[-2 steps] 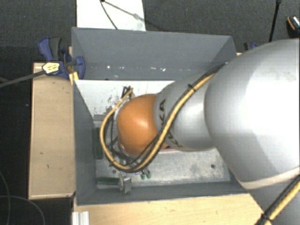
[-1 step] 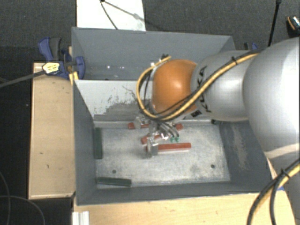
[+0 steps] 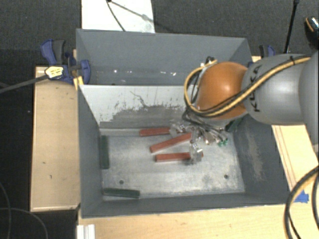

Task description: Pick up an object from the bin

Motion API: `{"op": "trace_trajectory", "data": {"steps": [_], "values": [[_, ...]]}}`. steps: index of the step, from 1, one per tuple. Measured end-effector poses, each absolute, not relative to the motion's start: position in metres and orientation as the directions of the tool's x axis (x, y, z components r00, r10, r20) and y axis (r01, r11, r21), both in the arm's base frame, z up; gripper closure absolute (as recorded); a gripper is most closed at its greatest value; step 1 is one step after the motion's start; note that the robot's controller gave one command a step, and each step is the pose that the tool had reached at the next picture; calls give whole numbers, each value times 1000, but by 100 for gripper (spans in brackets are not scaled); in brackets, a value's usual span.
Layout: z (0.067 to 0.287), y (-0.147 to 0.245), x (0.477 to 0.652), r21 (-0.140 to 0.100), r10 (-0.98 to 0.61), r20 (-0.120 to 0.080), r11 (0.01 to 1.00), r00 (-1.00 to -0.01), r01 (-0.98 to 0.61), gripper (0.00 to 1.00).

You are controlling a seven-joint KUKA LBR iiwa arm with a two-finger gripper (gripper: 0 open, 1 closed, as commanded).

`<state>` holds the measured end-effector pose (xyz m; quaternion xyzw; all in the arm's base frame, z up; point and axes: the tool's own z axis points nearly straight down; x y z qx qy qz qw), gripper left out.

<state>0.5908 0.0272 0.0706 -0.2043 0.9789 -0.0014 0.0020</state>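
Where hand (image 3: 197, 149) hangs, flat reddish-brown sticks (image 3: 169, 143), scuffed bin (image 3: 149, 179)

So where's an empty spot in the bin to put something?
Bare floor lies in the front right corner, below the pincer, and between the dark stick by the left wall and the brown sticks. Around the pincer it's crowded.

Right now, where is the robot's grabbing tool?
In the camera view, the tool is down near the floor of the bin, right of centre, at the right ends of three reddish-brown sticks; two dark green sticks lie far to its left.
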Motion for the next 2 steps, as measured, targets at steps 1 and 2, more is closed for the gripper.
{"op": "trace_trajectory", "data": {"steps": [1,2], "values": [[71,32,591,1,-399,-4,917,-917,-399,100],[256,44,559,-3,-417,-10,909,-909,-417,100]]}}
